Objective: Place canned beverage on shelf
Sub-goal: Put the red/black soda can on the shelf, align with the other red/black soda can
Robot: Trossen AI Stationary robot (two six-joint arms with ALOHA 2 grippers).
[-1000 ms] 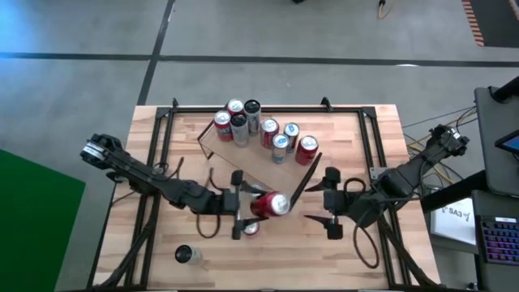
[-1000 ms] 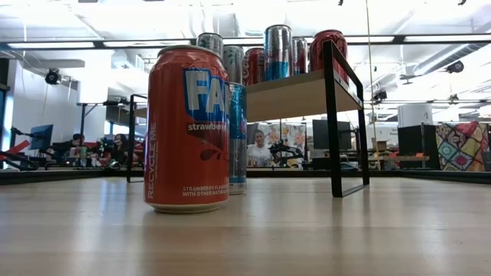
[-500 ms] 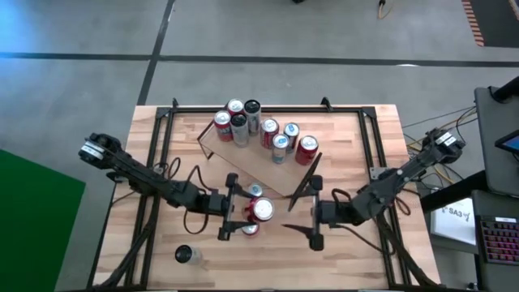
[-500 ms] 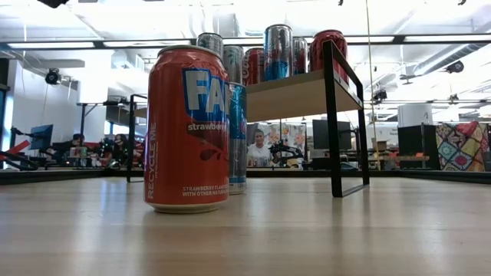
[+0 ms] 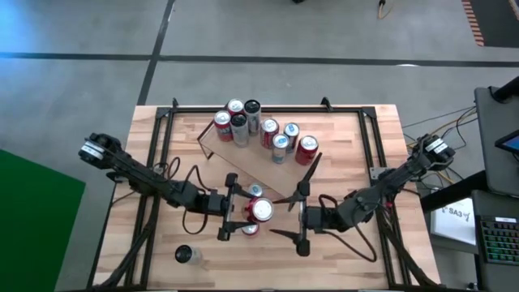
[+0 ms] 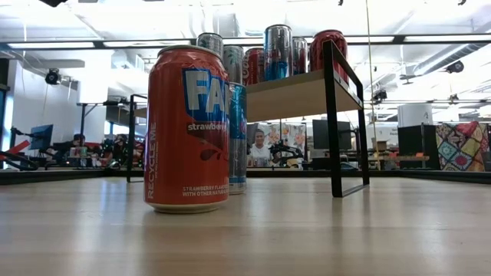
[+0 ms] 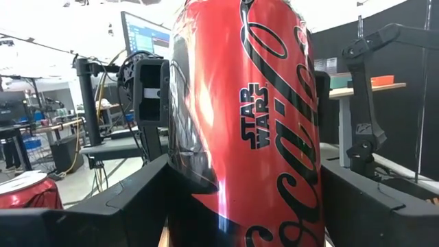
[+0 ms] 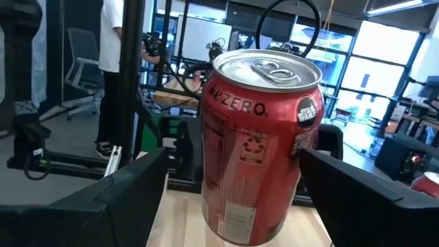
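The red can [image 5: 261,209] is held upright in the air just near of the shelf [image 5: 258,158], between the fingers of the left gripper [image 5: 233,212], whose jaws stand wide on either side of it. The right gripper [image 5: 293,219], jaws spread and holding nothing, faces the can from the right, close by. The shelf carries eight cans [image 5: 268,130] along its far side; its near side is bare. Only the low view shows an orange strawberry can [image 6: 188,129] close up, and only the high view a dark-topped can [image 5: 186,255] at the near left edge.
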